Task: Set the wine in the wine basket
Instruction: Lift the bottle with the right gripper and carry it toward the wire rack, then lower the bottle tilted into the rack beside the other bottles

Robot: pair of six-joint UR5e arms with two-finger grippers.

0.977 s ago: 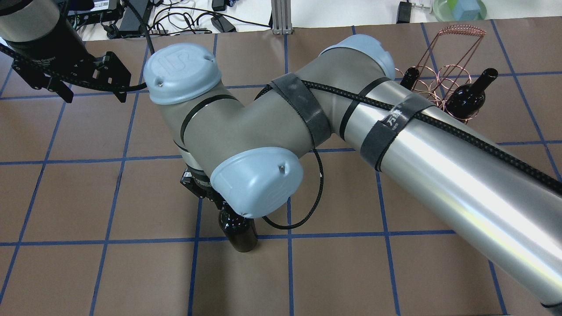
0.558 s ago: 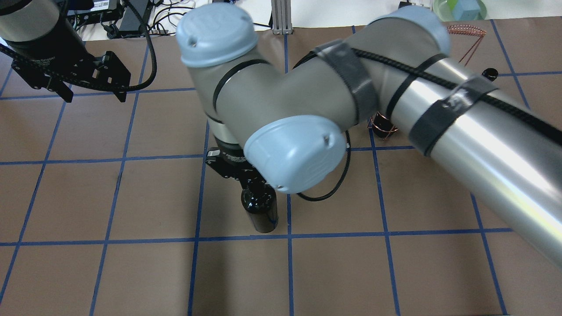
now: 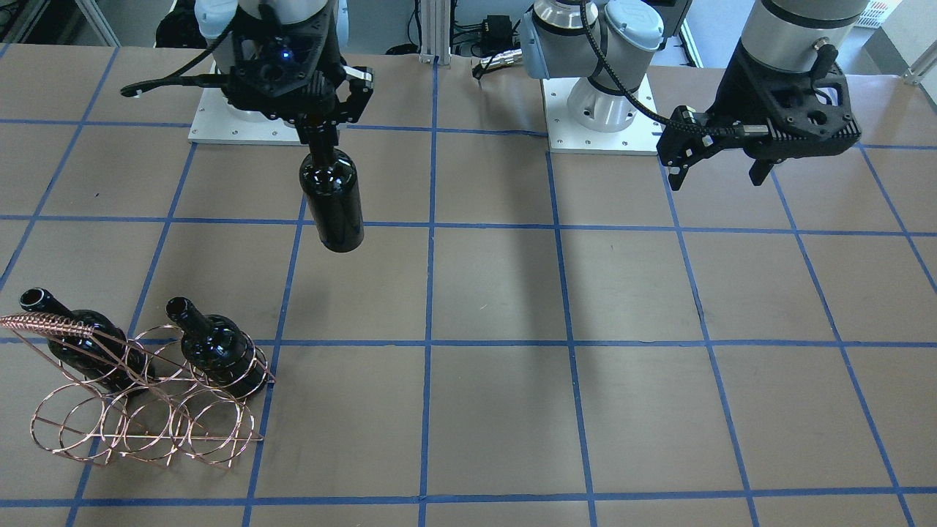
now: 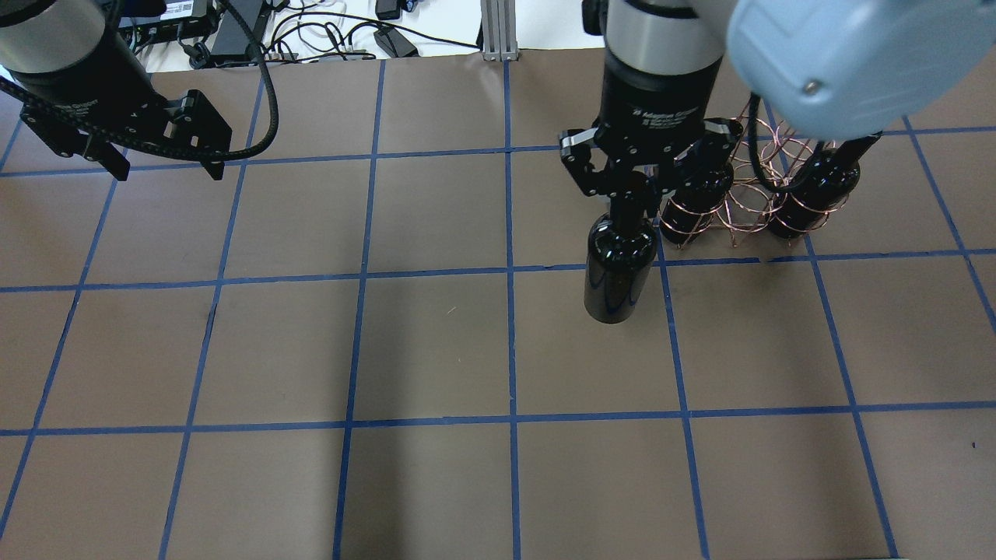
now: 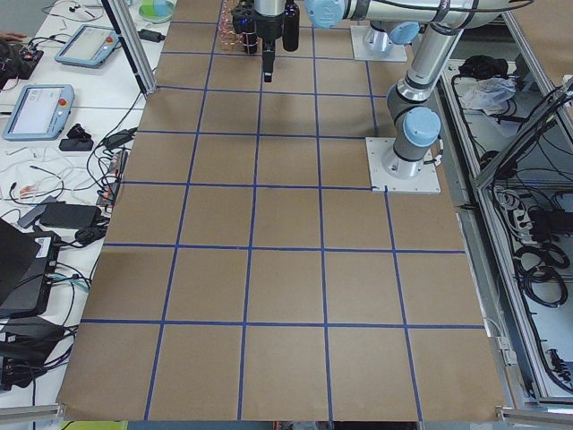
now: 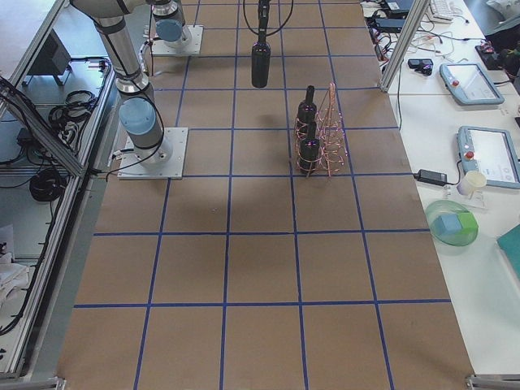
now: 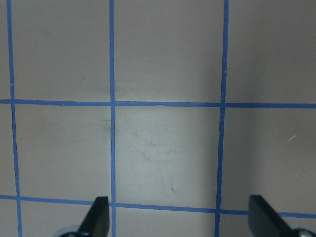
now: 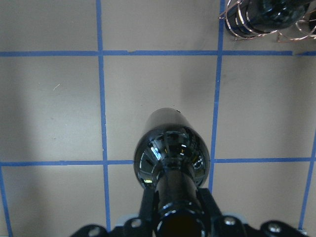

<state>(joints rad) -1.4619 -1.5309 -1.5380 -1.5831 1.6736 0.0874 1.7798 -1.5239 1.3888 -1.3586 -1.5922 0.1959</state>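
A wine bottle [image 3: 333, 197] is held by its neck in the right gripper [image 3: 320, 135], above the table [image 3: 512, 293].

The bottle is hung upright, neck up, and the right gripper's fingers [image 8: 146, 207] are clamped on either side of the neck (best seen from the right wrist). The bottle is kept apart from the wire basket [image 3: 146, 410], on the side nearer the robot's base. Two other bottles [image 3: 219, 355] are seated in the basket's rings, necks tilted upward. The left gripper [image 3: 717, 172] is held spread wide over bare table, with nothing between its fingers [image 7: 98, 217].
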